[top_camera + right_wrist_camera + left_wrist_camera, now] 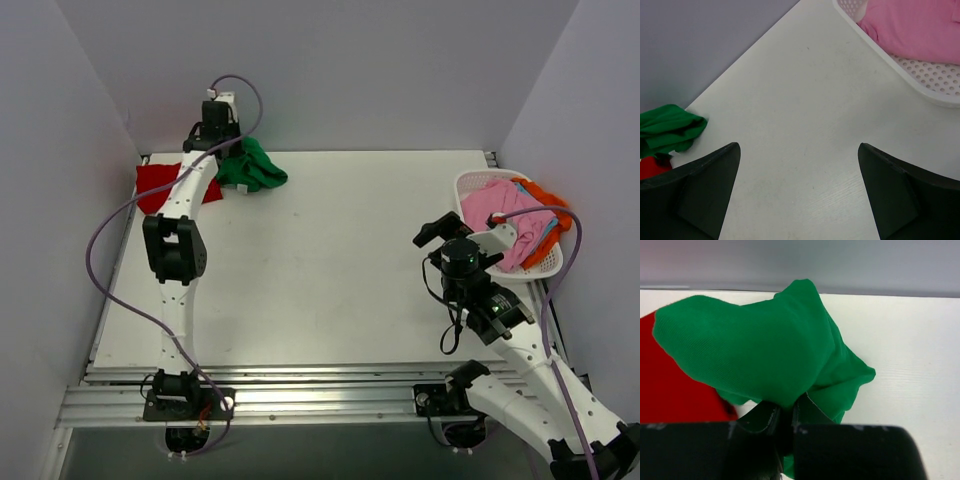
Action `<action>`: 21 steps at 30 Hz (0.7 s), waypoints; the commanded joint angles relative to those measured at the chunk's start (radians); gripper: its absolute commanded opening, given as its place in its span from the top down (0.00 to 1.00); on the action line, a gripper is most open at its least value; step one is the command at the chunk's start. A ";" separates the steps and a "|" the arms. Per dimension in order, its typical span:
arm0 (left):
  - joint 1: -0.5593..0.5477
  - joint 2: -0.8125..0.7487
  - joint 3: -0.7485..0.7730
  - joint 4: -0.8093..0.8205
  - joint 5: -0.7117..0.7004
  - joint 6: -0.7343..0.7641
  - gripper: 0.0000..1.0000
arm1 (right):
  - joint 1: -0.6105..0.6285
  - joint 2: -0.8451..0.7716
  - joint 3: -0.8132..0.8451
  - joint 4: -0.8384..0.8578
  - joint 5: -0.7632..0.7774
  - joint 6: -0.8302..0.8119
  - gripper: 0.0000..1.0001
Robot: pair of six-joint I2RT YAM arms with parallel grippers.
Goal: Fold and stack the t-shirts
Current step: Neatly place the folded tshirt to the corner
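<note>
A bright green t-shirt (252,168) lies bunched at the table's far left, partly over a flat red t-shirt (158,185). My left gripper (228,140) is shut on the green t-shirt (765,350); its fingers (805,412) pinch a fold, with the red t-shirt (670,390) at the left. My right gripper (440,232) is open and empty above bare table, near the basket. In the right wrist view its fingers (705,180) stand wide apart, and the green t-shirt (667,131) lies far off. A pink t-shirt (500,212), an orange one (545,195) and a strip of blue (548,232) fill the basket.
A white lattice basket (470,182) stands at the table's right edge and also shows in the right wrist view (920,80). Grey walls close in the back and both sides. A purple cable (110,260) loops along the left arm.
</note>
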 commanded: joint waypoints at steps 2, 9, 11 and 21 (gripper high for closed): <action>0.087 0.034 0.119 -0.060 0.068 0.053 0.98 | -0.004 0.007 -0.015 0.037 -0.024 -0.026 0.00; 0.166 0.077 0.245 -0.111 0.308 0.025 0.96 | -0.003 -0.008 -0.029 0.054 -0.049 -0.019 0.00; 0.163 0.074 0.221 -0.065 0.467 0.008 0.96 | -0.003 -0.011 -0.027 0.050 -0.044 -0.017 0.00; 0.166 0.073 0.209 -0.049 0.640 -0.013 0.94 | -0.003 -0.011 -0.032 0.039 -0.029 -0.017 0.00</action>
